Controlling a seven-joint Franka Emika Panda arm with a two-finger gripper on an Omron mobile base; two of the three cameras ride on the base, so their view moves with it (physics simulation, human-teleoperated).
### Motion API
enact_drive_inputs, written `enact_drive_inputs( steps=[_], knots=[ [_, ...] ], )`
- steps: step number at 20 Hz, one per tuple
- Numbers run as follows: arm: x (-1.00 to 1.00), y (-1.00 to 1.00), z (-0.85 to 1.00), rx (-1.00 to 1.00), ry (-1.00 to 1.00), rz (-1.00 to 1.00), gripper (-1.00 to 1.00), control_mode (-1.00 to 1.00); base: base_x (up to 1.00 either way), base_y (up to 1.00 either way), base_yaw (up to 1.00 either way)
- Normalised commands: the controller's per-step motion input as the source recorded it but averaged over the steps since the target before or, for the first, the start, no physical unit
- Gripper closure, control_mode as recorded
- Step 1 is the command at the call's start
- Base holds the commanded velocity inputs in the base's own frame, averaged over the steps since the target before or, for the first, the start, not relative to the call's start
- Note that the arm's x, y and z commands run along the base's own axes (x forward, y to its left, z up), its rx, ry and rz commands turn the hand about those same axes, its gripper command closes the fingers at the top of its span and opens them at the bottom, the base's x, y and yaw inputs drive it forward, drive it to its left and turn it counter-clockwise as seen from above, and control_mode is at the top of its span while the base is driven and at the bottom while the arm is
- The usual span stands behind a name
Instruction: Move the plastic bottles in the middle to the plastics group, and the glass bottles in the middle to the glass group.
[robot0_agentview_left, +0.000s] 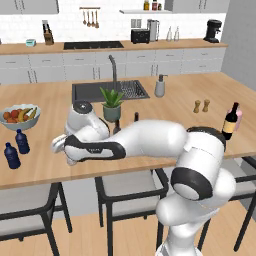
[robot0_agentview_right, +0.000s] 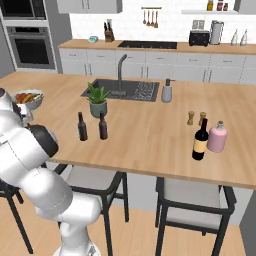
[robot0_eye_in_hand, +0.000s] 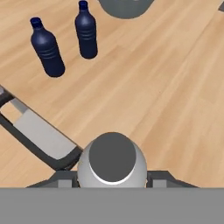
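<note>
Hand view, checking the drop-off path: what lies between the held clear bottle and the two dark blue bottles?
Bare wooden counter lies between the clear pale-capped bottle in the gripper and the two slim dark blue bottles.

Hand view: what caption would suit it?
Gripper holding the clear plastic bottle above the counter, two dark blue bottles ahead.

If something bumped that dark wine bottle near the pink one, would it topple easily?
Probably yes: the wine bottle stands tall and slim on a narrow base, so a knock up high could tip it. It likely rolls once down. The pink bottle close beside it might get hit.
</note>
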Motion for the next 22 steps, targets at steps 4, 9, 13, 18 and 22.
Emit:
enact_drive_inputs(
  steps=[4,9,13,18,22],
  knots=[
    [0.1,0.5,0.0,0.0,0.0,0.0,1.0,-1.0,0.0,0.0,0.0],
    [0.49,0.29,0.0,0.0,0.0,0.0,1.0,-1.0,0.0,0.0,0.0],
    [0.49,0.33,0.0,0.0,0.0,0.0,1.0,-1.0,0.0,0.0,0.0],
    [0.09,0.41,-0.07,0.0,0.0,0.0,1.0,-1.0,0.0,0.0,0.0],
    [0.0,0.39,-0.04,0.0,0.0,0.0,1.0,-1.0,0.0,0.0,0.0]
  ],
)
